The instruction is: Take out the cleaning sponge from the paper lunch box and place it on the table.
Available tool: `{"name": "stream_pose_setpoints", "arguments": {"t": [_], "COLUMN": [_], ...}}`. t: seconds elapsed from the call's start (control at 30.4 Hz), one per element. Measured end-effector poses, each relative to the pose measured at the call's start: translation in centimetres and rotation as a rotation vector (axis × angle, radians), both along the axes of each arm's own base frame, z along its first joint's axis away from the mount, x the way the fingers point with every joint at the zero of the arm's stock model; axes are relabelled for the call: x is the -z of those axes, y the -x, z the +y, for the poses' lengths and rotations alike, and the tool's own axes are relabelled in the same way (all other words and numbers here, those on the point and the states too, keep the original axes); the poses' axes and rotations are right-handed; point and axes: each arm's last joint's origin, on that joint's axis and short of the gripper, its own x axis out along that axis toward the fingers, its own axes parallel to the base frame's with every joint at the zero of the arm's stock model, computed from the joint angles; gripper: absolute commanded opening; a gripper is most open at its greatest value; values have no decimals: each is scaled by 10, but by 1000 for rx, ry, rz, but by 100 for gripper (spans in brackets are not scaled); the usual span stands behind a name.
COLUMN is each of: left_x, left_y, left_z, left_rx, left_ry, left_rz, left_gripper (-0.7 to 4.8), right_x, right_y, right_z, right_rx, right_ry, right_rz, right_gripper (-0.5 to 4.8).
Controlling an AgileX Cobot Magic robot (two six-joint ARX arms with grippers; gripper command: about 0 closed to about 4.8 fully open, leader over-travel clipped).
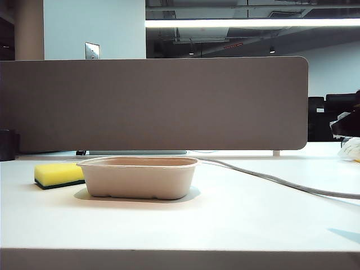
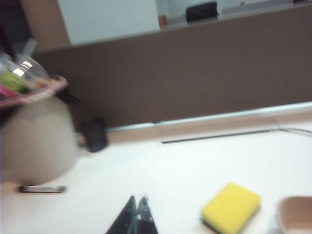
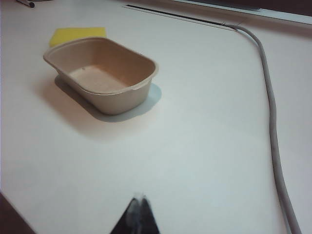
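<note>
Both claws have their tips pressed together and hold nothing. Left claw (image 2: pixel 138 207) shows in its wrist view as two dark tips meeting in a point above bare white counter (image 2: pixel 185 165), with the cleaning sponge (image 2: pixel 231 208) near it but apart. Right claw (image 3: pixel 138 207) shows the same way in its own wrist view, hanging over open counter well apart from the paper lunch box (image 3: pixel 139 92). Only part of the right claw can be made out in the exterior view.

In the exterior view the cleaning sponge (image 1: pixel 58 175) lies flat on the counter (image 1: pixel 225 219) at the left of the frame, yellow face up and dark green layer underneath, right beside the left end of the paper lunch box (image 1: pixel 140 183); whether they touch cannot be told. The box stands upright left of centre, and the right wrist view shows its inside holding nothing. A grey cable (image 1: pixel 281 181) runs across the counter from behind the box to the right edge of the frame. The grey-brown divider panel (image 1: pixel 157 104) stands along the back. In the left wrist view, blurred, a rounded beige container (image 2: pixel 34 141) sits at the left edge with a dark marker pen (image 2: pixel 43 189) lying beneath it.
</note>
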Motion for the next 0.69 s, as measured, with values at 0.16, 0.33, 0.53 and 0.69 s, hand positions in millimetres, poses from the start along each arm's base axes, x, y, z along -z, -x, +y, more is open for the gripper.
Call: {"name": "stream_pose_setpoints", "arguments": {"t": [0.16, 0.33, 0.53, 0.69], "left_x": [38, 71, 101, 108], "left_y": [-33, -50, -60, -62], "left_z": [-3, -1, 2, 3], "left_rx": [95, 85, 49, 48], "left_ry": [53, 129, 192, 198], "left_rz": [-42, -26, 18, 5], "left_gripper": [-5, -5, -5, -5], "right_x": [0, 0, 0, 0], "right_y": [0, 0, 0, 0], "right_z": [0, 0, 0, 0], "right_rx": [0, 0, 0, 0], "right_ry": [0, 0, 0, 0], "right_rz": [0, 0, 0, 0], "right_gripper": [-5, -5, -5, -5]}}
